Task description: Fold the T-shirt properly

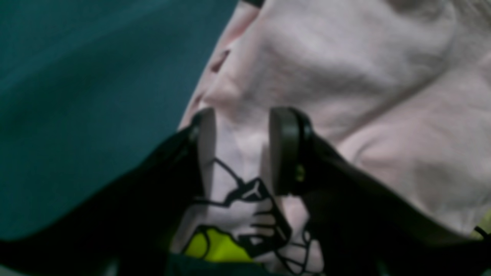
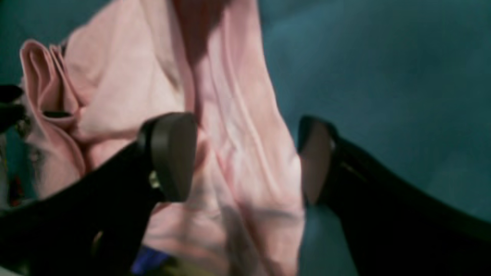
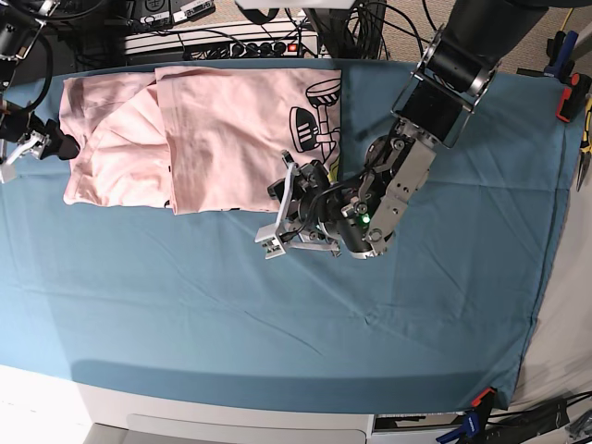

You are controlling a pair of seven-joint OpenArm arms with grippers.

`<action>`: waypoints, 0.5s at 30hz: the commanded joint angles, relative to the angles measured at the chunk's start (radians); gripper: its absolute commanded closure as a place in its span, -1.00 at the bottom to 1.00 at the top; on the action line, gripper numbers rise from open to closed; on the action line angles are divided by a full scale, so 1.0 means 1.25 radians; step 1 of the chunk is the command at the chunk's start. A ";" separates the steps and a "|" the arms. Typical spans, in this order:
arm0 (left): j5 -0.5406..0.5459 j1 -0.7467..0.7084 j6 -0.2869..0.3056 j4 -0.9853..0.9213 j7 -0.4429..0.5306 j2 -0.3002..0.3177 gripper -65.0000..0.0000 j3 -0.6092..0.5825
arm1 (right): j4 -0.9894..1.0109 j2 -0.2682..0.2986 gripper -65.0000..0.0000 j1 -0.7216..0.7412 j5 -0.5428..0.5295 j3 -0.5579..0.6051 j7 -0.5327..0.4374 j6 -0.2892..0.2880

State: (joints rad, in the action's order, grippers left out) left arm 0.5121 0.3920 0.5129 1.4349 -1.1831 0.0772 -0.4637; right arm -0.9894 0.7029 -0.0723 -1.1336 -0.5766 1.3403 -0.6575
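Note:
The pale pink T-shirt (image 3: 222, 139) lies spread at the back left of the teal table cloth (image 3: 277, 314), with black graphics showing near its right edge. My left gripper (image 3: 280, 211) is at the shirt's front right corner. In the left wrist view it (image 1: 245, 149) is open, with printed shirt fabric (image 1: 345, 69) showing between its fingers. My right gripper (image 3: 55, 143) is at the shirt's left edge. In the right wrist view it (image 2: 243, 159) stands wide open over a rumpled fold of pink cloth (image 2: 238, 115).
A power strip and cables (image 3: 222, 42) run along the table's back edge. Tools (image 3: 569, 83) lie off the cloth's right side, and a clamp (image 3: 476, 402) holds its front right corner. Teal cloth stretches toward the front edge.

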 commanded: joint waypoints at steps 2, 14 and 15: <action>0.009 0.021 -0.001 0.013 0.014 -0.006 0.24 0.003 | -0.008 0.025 -0.28 0.025 0.052 -0.005 -0.034 0.000; 0.009 0.021 -0.001 0.013 0.014 -0.006 0.24 0.003 | -0.008 -0.038 -0.28 0.051 0.039 -0.004 0.039 -0.009; 0.009 0.021 -0.001 0.013 0.014 -0.006 0.24 0.003 | -0.008 -0.044 -0.28 0.051 0.039 -0.004 0.045 -0.012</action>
State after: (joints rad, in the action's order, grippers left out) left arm 0.5121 0.3920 0.5129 1.4349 -1.1831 0.0776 -0.4637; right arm -0.9947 0.6353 -0.0105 -1.1061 -0.5827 1.3567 -0.6754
